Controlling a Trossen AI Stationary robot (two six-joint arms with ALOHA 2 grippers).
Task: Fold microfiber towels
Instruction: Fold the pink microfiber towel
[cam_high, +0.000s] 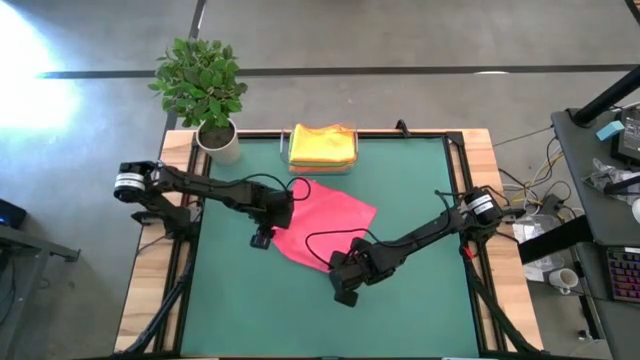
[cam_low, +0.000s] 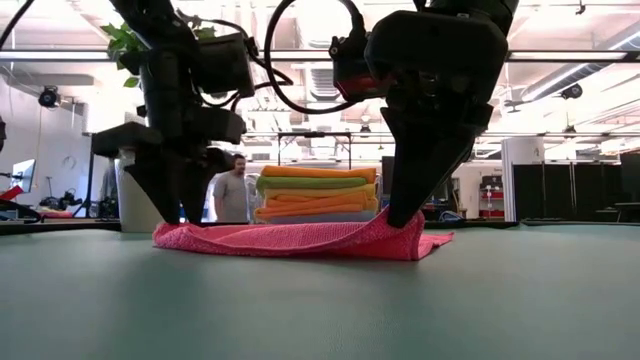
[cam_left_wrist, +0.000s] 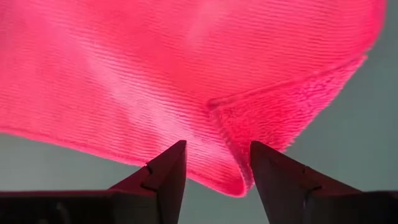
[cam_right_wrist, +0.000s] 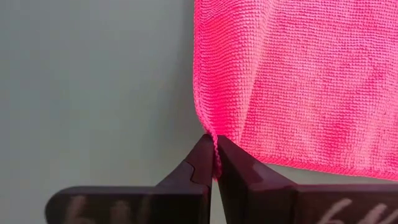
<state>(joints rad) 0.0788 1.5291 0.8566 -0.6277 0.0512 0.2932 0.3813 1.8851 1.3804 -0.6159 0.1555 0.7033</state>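
Overall light: bright, even indoor daylight across all four views.
Source: a washed-out white glare patch on the floor at the high view's upper left; ceiling strip lights glow in the low view.
Backlight: in the low view the arms read as near-black silhouettes against the bright room.
Shadows: soft and faint on the green counter.
Focus: the near counter surface in the low view is soft; the left wrist view shows the pink towel slightly blurred and glowing, while the right wrist view shows its weave crisply.
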